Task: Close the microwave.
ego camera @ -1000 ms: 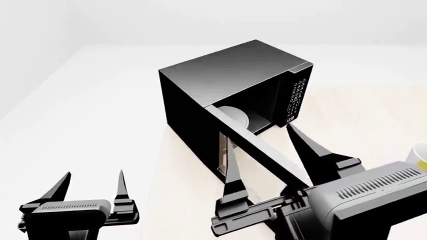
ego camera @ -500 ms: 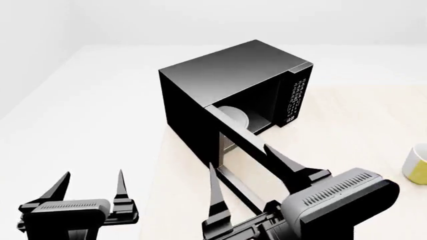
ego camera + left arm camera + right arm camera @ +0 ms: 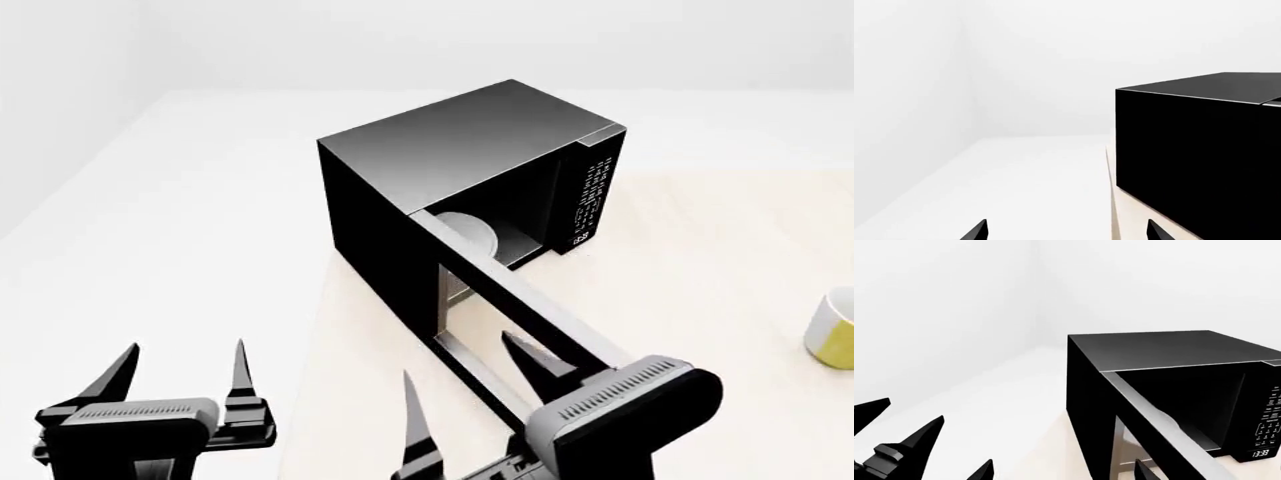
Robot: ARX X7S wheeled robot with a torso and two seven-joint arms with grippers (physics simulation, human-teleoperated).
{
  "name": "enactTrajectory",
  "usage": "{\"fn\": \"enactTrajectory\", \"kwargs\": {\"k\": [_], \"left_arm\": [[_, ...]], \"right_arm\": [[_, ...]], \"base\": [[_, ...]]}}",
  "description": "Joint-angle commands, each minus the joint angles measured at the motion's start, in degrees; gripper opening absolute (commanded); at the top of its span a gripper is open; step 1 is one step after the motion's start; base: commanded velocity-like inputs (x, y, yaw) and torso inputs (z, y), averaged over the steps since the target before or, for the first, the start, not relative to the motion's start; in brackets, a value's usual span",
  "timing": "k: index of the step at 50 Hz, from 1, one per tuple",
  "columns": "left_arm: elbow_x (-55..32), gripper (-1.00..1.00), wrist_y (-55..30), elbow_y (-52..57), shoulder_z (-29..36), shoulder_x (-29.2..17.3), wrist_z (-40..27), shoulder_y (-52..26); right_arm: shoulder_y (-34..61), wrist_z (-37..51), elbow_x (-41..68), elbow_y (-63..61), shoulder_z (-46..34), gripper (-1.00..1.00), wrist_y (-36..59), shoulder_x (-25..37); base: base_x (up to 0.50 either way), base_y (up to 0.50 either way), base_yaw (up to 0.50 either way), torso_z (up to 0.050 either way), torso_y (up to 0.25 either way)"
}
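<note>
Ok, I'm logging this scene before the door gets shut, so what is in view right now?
microwave: one, glossy black, on the table ahead of the robot, door swung open toward the robot
plate: one, white, round, inside the microwave
keypad strip: one, white markings on black, on the microwave's front, at the side away from the door's hinge
mug: one, white and yellow, at the head view's right edge, partly cut off
table: one, pale beige top
left gripper: one, black, open, low at the robot's left, away from the microwave
right gripper: one, black, open, at the outer end of the open door
</note>
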Motion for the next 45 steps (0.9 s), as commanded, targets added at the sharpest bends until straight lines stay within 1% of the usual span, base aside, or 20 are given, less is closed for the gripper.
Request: {"fn": "enactTrajectory", "kwargs": {"k": [1, 45], "left_arm": [[-0.1, 1.0, 0.1, 0.1, 0.2, -0.2, -0.1, 0.1], [-0.6, 1.0, 0.4, 0.1, 0.6, -0.7, -0.6, 0.2]], "right_arm": [[-1.0, -0.4, 1.5, 1.4, -0.9, 1.0, 0.0, 0.0], [-4.6, -1.6, 4.6, 6.1, -2.0, 1.0, -0.8, 0.4]], "base": [[0.0, 0.0, 0.0, 0.0, 0.0], [0.0, 0.0, 0.0, 0.0, 0.0]]}}
